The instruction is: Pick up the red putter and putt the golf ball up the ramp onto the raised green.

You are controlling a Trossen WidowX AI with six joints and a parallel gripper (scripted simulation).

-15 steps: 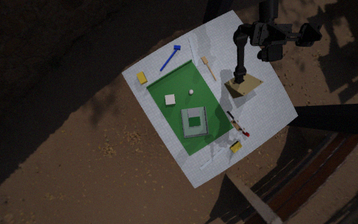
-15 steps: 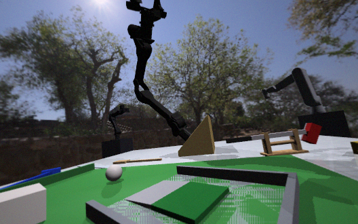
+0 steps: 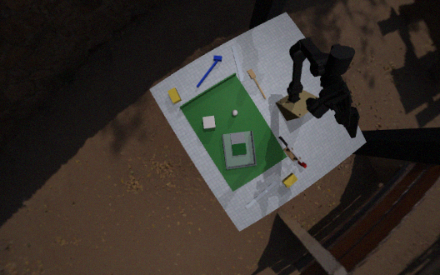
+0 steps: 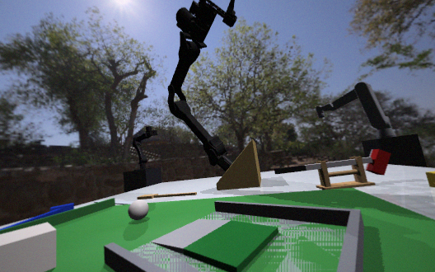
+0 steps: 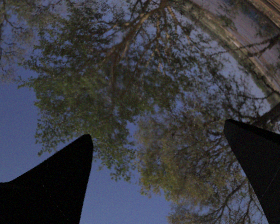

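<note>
The red putter [image 3: 292, 152] [image 4: 334, 164] lies on a small wooden stand [image 4: 343, 175] at the table's right edge, beside the green mat; its red head [image 3: 302, 165] [image 4: 379, 161] points toward the front. The white golf ball [image 3: 235, 112] [image 4: 138, 209] rests on the green mat [image 3: 213, 102]. The raised green [image 3: 238, 149] [image 4: 231, 243] sits inside a grey frame [image 3: 227, 152] [image 4: 289, 212], with a grey ramp [image 3: 238, 138] [image 4: 186, 236] facing the ball. My gripper [image 3: 352, 124] [image 4: 228, 12] [image 5: 162, 134] is open and empty, raised high above the table and pointing at sky and trees.
A white block [image 3: 208, 122] [image 4: 15, 247] lies on the mat. A blue putter [image 3: 208, 72], a wooden putter [image 3: 257, 82] [image 4: 167, 194] and two yellow blocks [image 3: 174, 95] [image 3: 290, 180] lie on the white table [image 3: 242, 212]. The arm rises from a tan wedge base [image 3: 297, 104] [image 4: 241, 169].
</note>
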